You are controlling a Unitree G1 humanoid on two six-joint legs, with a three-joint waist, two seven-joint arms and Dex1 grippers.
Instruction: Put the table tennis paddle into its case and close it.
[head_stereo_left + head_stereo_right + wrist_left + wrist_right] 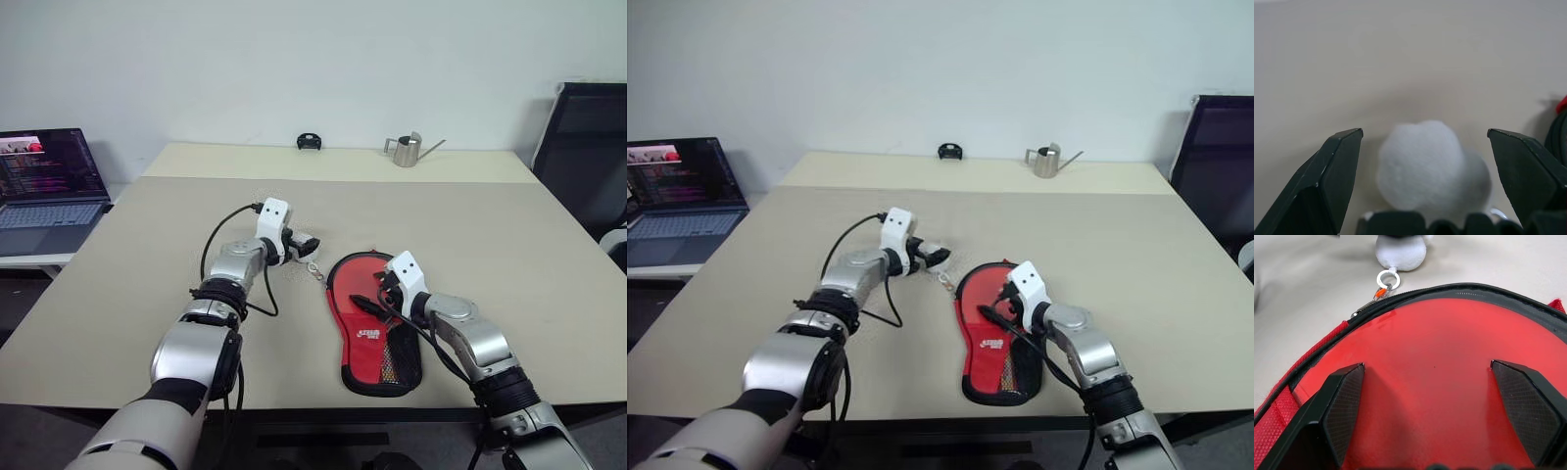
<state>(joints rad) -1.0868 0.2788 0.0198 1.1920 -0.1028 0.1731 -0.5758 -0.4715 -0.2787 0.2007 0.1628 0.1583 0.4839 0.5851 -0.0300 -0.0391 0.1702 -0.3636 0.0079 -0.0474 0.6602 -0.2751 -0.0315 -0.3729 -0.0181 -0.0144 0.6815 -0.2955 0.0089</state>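
left gripper [1422,142] fingers spread around white ball charm [1422,164]; right gripper [1427,377] spread above paddle [1435,382] lying in open case [377,367].

Red case [373,333], white ball charm [1422,164]

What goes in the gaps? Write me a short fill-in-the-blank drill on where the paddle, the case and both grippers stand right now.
1. The table tennis paddle lies inside the ____ case, red face up.
2. The left gripper has its fingers open on either side of the white ____.
3. The right gripper hangs open over the paddle's ____ rubber face.
4. At the table's far edge stands a small metal ____.

Missing words: unzipped; ball charm; red; watering can
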